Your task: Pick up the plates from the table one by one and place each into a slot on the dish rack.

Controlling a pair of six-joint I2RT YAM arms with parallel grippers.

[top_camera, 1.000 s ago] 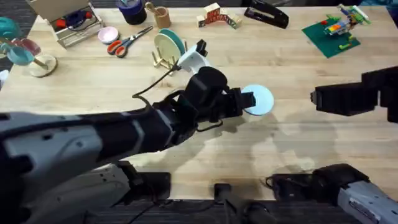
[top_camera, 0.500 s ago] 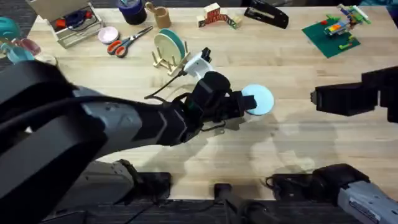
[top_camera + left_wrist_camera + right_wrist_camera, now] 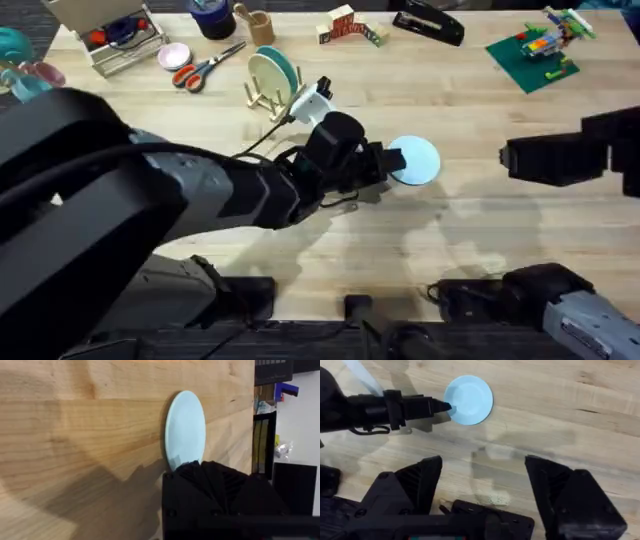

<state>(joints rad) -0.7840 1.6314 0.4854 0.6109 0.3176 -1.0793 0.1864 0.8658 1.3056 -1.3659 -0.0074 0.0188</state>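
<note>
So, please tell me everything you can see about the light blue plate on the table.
The light blue plate is small, round and plain, with a smooth matte surface and no pattern. It lies flat on the wooden table, near the middle, away from the dish rack. The left gripper is at its edge on the rack's side; the pictures do not show whether the gripper already grips it. Nothing else touches it, and nothing lies on it.
</note>
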